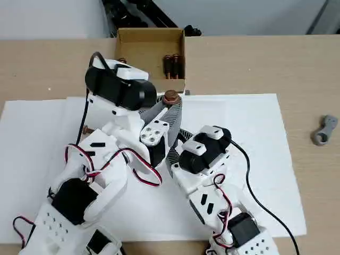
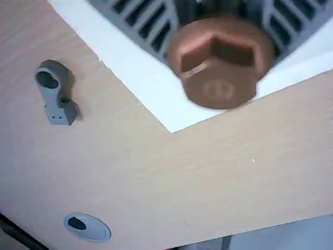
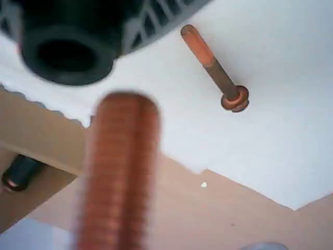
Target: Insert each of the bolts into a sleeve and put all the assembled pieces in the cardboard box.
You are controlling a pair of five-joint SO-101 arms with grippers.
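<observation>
Left gripper [image 2: 218, 25] pinched bolt [image 1: 171, 96] beside cardboard box [image 1: 129, 38]; head up, long axis near-vertical; right gripper [image 3: 78, 18] clamped on black sleeve [image 3: 61, 53]; second bolt [image 3: 213, 67] flat on paper [image 1: 249, 122].

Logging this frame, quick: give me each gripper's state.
Left gripper: shut on a bolt.
Right gripper: shut on a black sleeve.
</observation>
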